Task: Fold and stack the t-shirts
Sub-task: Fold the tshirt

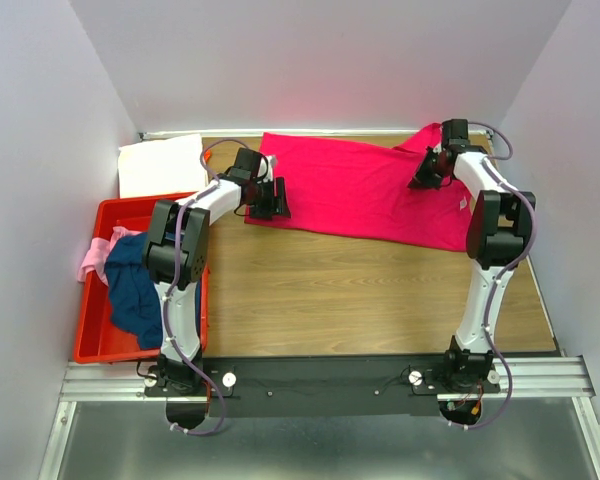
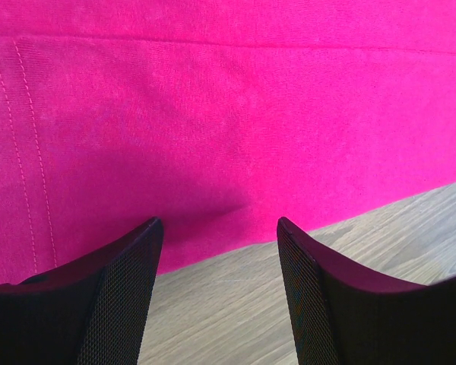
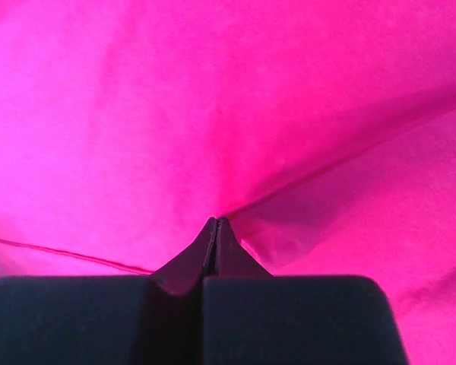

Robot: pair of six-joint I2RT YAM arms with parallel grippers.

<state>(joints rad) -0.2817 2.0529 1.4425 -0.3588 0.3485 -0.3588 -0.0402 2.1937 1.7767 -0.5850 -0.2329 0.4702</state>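
Right wrist view is showing my right pincer (image 3: 216, 222) clamping tight on a thin pinch of the magenta t-shirt (image 3: 213, 114) lying right of the red bin (image 1: 130, 200), my left pincer (image 2: 218, 222) gaping empty, so tugging is risking slippage.

The top camera looks down from high behind the robot over the whole brown wooden table (image 1: 360, 290). Both wrist cameras sit close over the bright magenta-pink cloth t-shirt (image 1: 360, 190), which all views share.
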